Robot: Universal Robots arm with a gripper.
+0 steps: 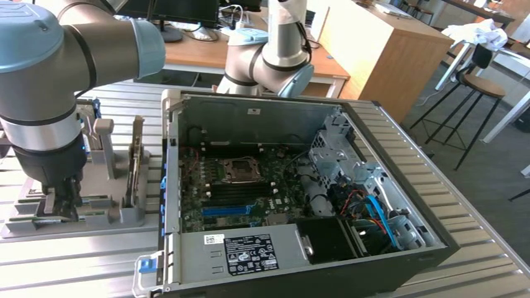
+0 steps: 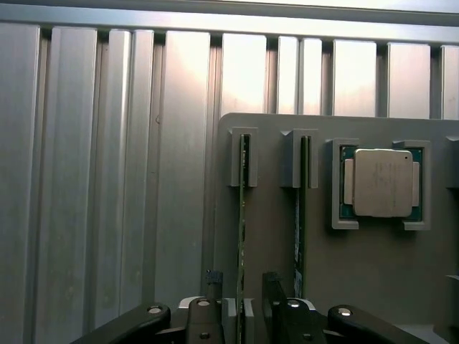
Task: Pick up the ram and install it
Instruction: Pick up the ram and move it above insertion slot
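Two thin green ram sticks stand on edge in slots of a grey holder (image 2: 373, 272). My gripper (image 2: 242, 304) straddles the nearer ram (image 2: 242, 215), one dark finger on each side, with a small gap to each face; it is open. The second ram (image 2: 300, 215) stands one slot over, beside one of the fingers (image 2: 275, 294). In the exterior view the gripper (image 1: 62, 202) reaches straight down into the holder (image 1: 99, 217) at the exterior view's left, beside the open computer case (image 1: 348, 124). The motherboard's dark memory slots (image 1: 240, 191) lie below the processor socket (image 1: 238, 169).
A square silver processor chip (image 2: 382, 183) sits in a pocket of the holder. A taller card (image 1: 135, 158) stands on edge in the holder near the case wall. The power supply (image 1: 240, 251) fills the case's near corner. Everything rests on a ribbed metal table (image 1: 480, 248).
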